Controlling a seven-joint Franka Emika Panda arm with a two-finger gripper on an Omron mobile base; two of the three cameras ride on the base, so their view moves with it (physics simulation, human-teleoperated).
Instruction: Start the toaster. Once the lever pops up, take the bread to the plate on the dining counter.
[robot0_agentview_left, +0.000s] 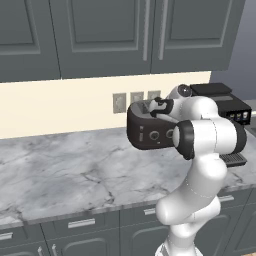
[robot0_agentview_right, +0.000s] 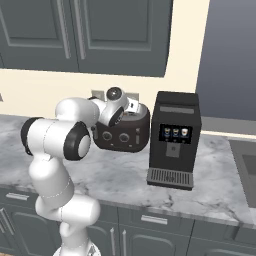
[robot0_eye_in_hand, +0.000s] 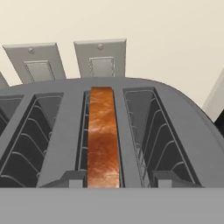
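On the left of the left base view a bare stretch of grey-veined marble worktop (robot0_agentview_left: 65, 170) runs under dark grey wall cupboards (robot0_agentview_left: 100, 35), with grey drawer fronts (robot0_agentview_left: 80, 223) below its edge. Further right along the cream wall sit pale switch plates (robot0_agentview_left: 119, 103), and just in front of them stands the black rounded toaster (robot0_agentview_left: 147, 131), its two round knobs (robot0_agentview_left: 154, 135) facing forward. A small pale lever (robot0_agentview_right: 138, 136) shows on the toaster's front in the right base view, right of the knobs. The white arm (robot0_agentview_left: 205, 150) rises from the lower right and bends over the toaster, so its hand hangs right above the toaster's top.

In the hand view, the slots run side by side from left to right. The slots on the left stand open with wire guides. The next slot holds the bread (robot0_eye_in_hand: 103, 135), a brown toasted slice seen edge-on, upright, filling the slot. To its right is another open slot. The gripper (robot0_eye_in_hand: 117, 179) hovers just above the bread slot, its two dark fingertips (robot0_eye_in_hand: 72, 178) spread one on each side of the slice, not touching it, jaws released.

Right of the toaster and just beside it stands a taller boxy black coffee machine (robot0_agentview_right: 173, 137) with small lit buttons and a drip grille at its foot.
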